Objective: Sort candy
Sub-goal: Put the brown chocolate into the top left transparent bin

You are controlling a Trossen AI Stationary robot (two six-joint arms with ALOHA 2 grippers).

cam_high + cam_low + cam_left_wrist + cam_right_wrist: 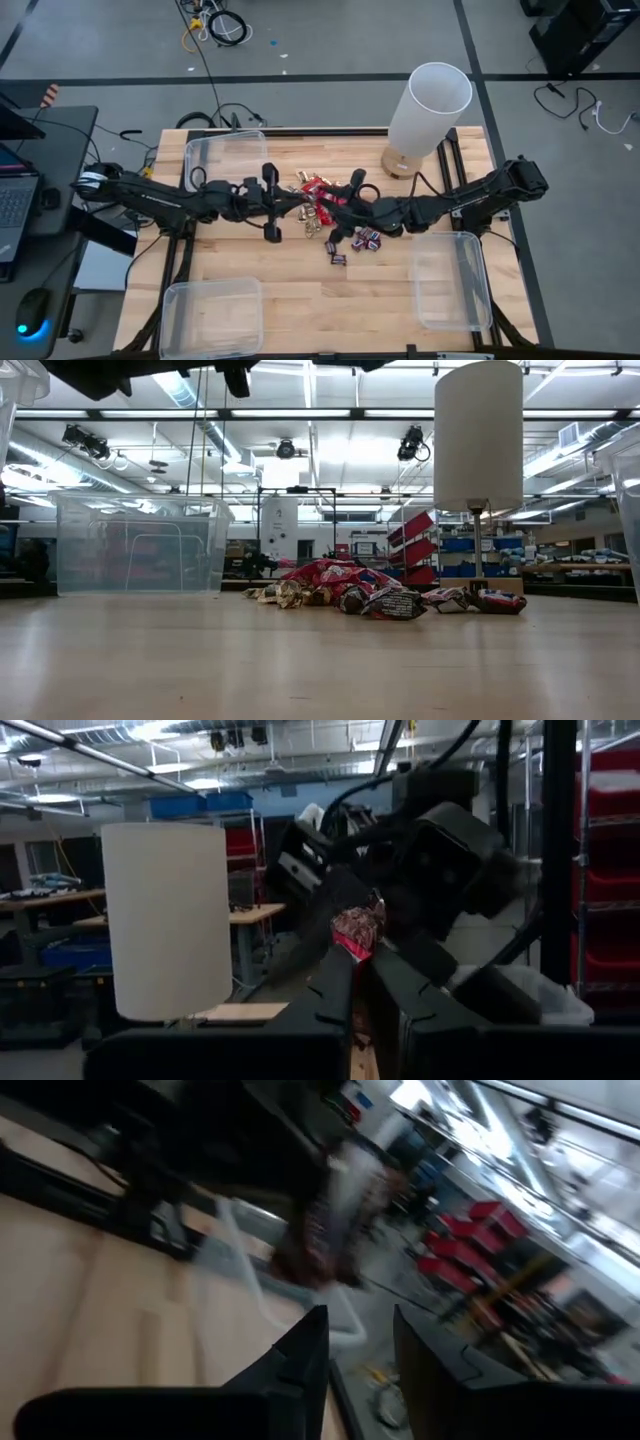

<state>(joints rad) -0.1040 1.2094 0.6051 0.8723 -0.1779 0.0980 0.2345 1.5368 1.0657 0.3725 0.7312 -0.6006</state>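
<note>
Above the table's middle, the left gripper point(365, 970) pinches a shiny red packet point(356, 932) between nearly closed fingers. Facing it, the right gripper point(358, 1342) stands partly open, holding nothing. Below them the candy point(330, 215) lies heaped. Each sweet looks light, crinkly and slippery, so gripping across its wrapper's middle seems safest.

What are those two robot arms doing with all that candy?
They are sorting it. Both arms meet above the candy pile in the middle of the table. The left gripper is pinching one red packet, lifted off the pile. The right gripper is open, holding nothing. The three clear bins look empty.
</note>
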